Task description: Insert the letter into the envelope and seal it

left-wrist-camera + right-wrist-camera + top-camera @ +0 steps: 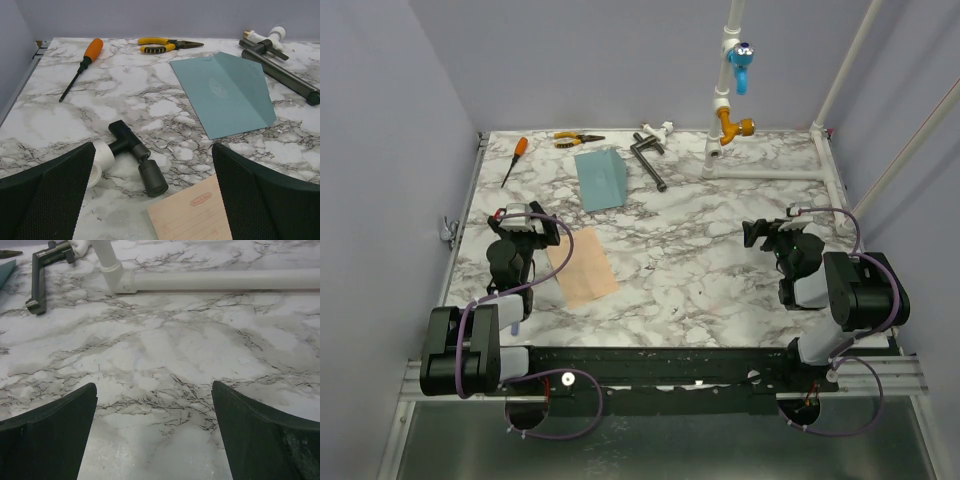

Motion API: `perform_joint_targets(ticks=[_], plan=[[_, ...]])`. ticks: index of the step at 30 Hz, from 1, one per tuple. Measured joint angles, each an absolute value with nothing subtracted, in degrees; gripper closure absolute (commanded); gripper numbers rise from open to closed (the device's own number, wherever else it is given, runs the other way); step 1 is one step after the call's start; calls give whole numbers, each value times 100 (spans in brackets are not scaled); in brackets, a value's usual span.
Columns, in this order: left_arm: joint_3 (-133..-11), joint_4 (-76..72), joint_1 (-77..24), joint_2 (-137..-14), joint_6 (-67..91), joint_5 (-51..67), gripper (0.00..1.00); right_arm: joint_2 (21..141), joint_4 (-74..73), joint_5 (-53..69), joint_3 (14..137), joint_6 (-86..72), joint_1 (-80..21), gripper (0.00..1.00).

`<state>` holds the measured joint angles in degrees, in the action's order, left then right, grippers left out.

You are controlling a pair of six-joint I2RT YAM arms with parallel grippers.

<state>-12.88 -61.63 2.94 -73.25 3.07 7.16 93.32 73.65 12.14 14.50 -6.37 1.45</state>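
Both grippers hover wide open over a marbled table [720, 260], and neither holds anything.

Your left gripper [153, 146] has its two dark fingers [50, 200] at the bottom corners of the wrist view. The letter [192, 215] lies flat just ahead of and below these jaws, closer to the right finger, with one corner pointing forward. From above, its long axis runs away from you, the far end leaning a little left.

The envelope [225, 92] lies flat further ahead and to the right of the same jaws, apart from the letter. Its long axis also runs away from you, leaning left. Its flap is folded open along the right long edge.

A black handle [137, 157] lies directly ahead between the fingers. A screwdriver [82, 62] lies far ahead left, and pliers [167, 45] lie straight ahead beyond the envelope.

Your right gripper [154, 386] faces bare marble, with a white pipe [225, 280] lying crosswise well ahead.
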Motion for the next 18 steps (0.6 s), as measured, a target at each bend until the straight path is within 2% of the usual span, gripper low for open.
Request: perform_joint_targets(ticks=[8, 11, 14, 18], plan=[[-1288, -6134, 292, -7310, 298, 777, 1, 9268, 7220, 1144, 1474, -668, 145, 0], [-1415, -5559, 296, -6980, 303, 810, 1, 8844, 6023, 1118, 1949, -755, 145, 0], [-1863, -4683, 338, -6302, 158, 1085, 1, 8597, 4510, 1149, 3155, -1015, 145, 0], [-2510, -3511, 353, -5452, -609, 1839, 1, 8573, 3524, 1634, 4064, -1623, 108, 0]])
